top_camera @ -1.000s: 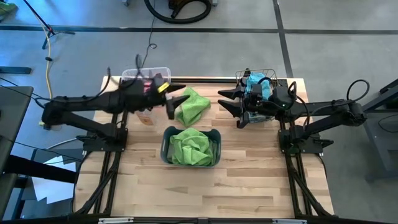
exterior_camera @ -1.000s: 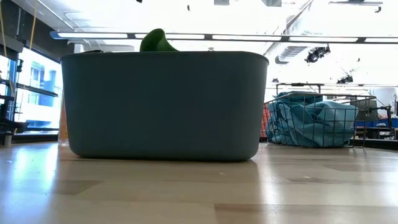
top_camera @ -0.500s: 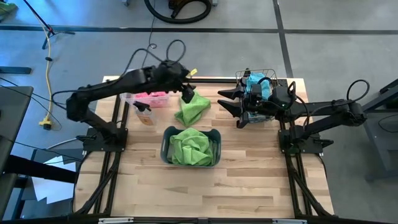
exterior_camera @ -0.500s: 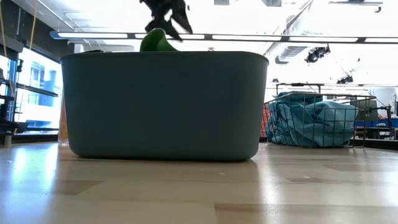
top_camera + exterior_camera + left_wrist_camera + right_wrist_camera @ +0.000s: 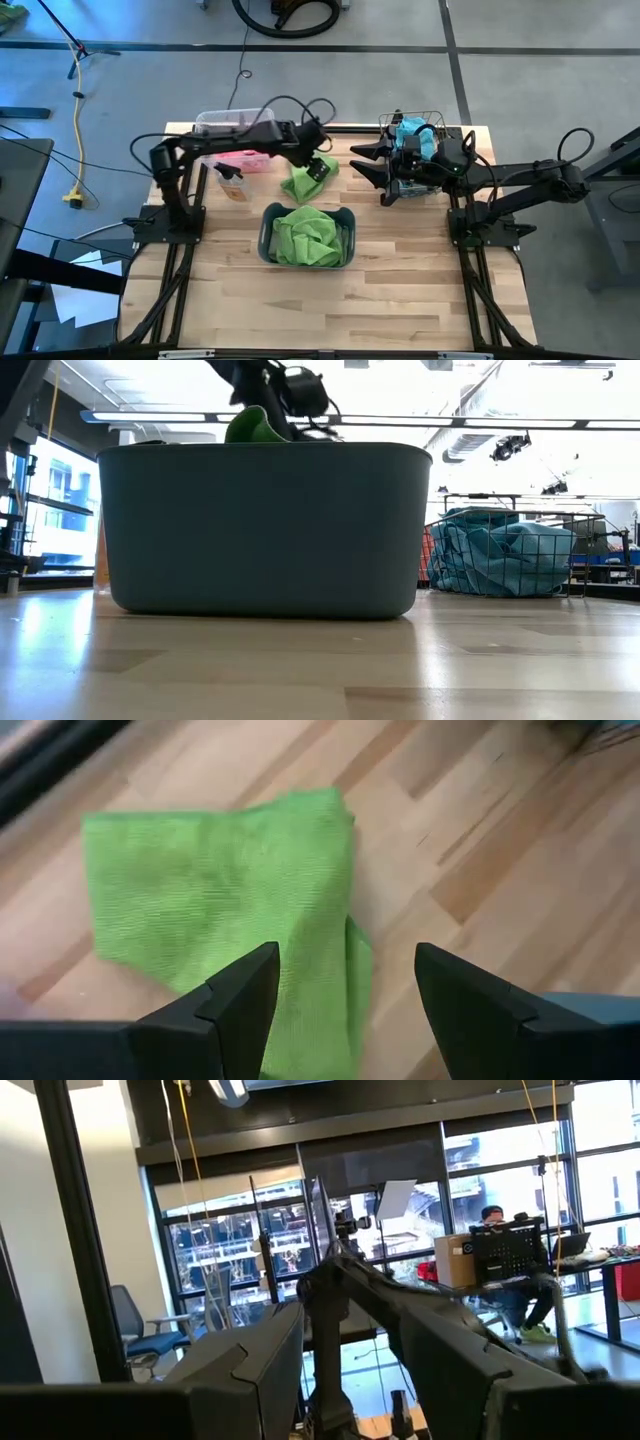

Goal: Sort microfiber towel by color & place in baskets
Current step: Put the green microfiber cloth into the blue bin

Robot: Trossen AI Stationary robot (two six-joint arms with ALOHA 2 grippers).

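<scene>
From where I stand, the worktop (image 5: 400, 300) has plenty of bare wood on its near half; everything crowds the far half. Three baskets are out: a clear bin (image 5: 232, 122) at the far left edge, a grey-blue tub (image 5: 268, 240) in the middle, and a wire basket (image 5: 412, 128) at the far right edge.

One green towel (image 5: 300, 183) lies loose on the wood, between the bin and the wire basket, just beyond the tub but apart from it. It is a rumpled, roughly folded shape; its long axis runs slantwise, from the far right down toward the tub's left corner. More green cloth (image 5: 308, 238) fills the tub, pink cloth (image 5: 248, 156) shows in the bin, and blue cloth (image 5: 412, 135) sits in the wire basket. I cannot count the pieces inside each one.

The left hand (image 5: 321, 167) hangs over the loose towel's far right edge, its fingers (image 5: 235, 1005) spread apart with towel and bare wood showing between them, gripping nothing. The right hand (image 5: 365, 165) waits just left of the wire basket, well clear of the towel, its fingers parted around nothing.

A small bottle (image 5: 231, 184) stands near the bin.
</scene>
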